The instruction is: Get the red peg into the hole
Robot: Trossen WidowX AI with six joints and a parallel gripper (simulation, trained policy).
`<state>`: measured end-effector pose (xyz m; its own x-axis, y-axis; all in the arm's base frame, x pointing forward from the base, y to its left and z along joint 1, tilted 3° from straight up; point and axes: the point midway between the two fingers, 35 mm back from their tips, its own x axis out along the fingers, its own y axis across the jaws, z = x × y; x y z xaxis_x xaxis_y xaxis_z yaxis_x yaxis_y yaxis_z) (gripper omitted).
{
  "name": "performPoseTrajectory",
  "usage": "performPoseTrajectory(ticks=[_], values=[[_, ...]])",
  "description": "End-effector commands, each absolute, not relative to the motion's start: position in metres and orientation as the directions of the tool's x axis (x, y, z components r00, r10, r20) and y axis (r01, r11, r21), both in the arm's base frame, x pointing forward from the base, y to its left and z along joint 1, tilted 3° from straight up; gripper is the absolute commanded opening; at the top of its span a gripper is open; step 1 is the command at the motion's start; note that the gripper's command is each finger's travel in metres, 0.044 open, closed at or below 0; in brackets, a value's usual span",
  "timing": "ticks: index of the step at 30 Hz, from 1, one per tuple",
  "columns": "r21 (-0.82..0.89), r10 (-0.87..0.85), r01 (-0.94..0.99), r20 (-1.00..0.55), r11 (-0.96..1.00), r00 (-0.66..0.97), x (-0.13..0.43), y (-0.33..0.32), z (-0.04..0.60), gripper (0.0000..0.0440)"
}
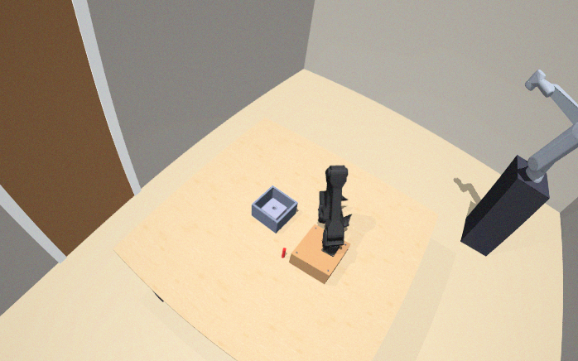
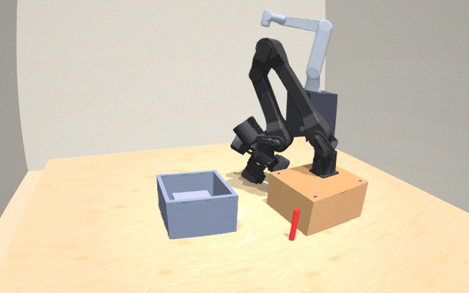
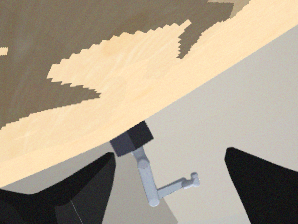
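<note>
Peg plain red; box slate blue; plate pale lilac; surface light tan, faint darker flecks.

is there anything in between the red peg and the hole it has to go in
Nothing loose stands between them, but the wall of the blue-grey square box does: the upright red cylindrical peg is outside, so it must clear the rim.
</note>
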<state>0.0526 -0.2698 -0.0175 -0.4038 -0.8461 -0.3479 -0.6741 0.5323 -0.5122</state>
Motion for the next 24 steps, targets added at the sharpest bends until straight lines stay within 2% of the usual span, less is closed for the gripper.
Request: performPoseTrajectory(ticks=[1,13,24], values=[[-0.596,-0.872,-0.637,-0.344,0.489,-0.348,0.072,-0.276,-0.013,0.0359],[-0.851,-0.939,-0.399,-0.321,0.342,-0.121,0.153,-0.287,0.007,0.0326],[-0.952,-0.950,-0.100,-0.297,0.288,0.099,0.230,-0.277,0.035,0.0304]])
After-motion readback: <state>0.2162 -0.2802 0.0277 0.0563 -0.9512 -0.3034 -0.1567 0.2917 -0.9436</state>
